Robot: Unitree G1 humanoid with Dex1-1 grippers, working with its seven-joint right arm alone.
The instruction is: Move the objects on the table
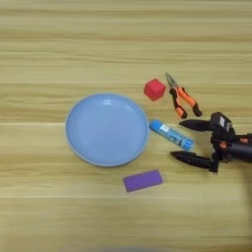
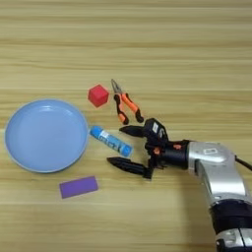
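1. Plate (image 1: 107,129): a round light-blue plate sits furthest left on the wood-grain tabletop (image 1: 49,44), with nothing on it.
2. Purple block (image 1: 142,180): a flat rectangle lying just below the plate's lower right rim, apart from it.
3. Red cube (image 1: 154,89): a small cube above and to the right of the plate, close to the tip of the pliers.
4. Blue tube (image 1: 171,134): a tube with a white label, lying at a slant just right of the plate, its left end near the rim.
5. Pliers (image 1: 182,97): orange-handled, lying beside the cube with the metal nose pointing up-left and the handles toward the lower right.
6. End effector (image 2: 122,146): the two black fingers (image 2: 129,167) are spread wide and point left, released, with the right end of the tube between their tips; they grasp nothing.
7. Silver forearm (image 2: 216,172): it comes in from the lower right corner.
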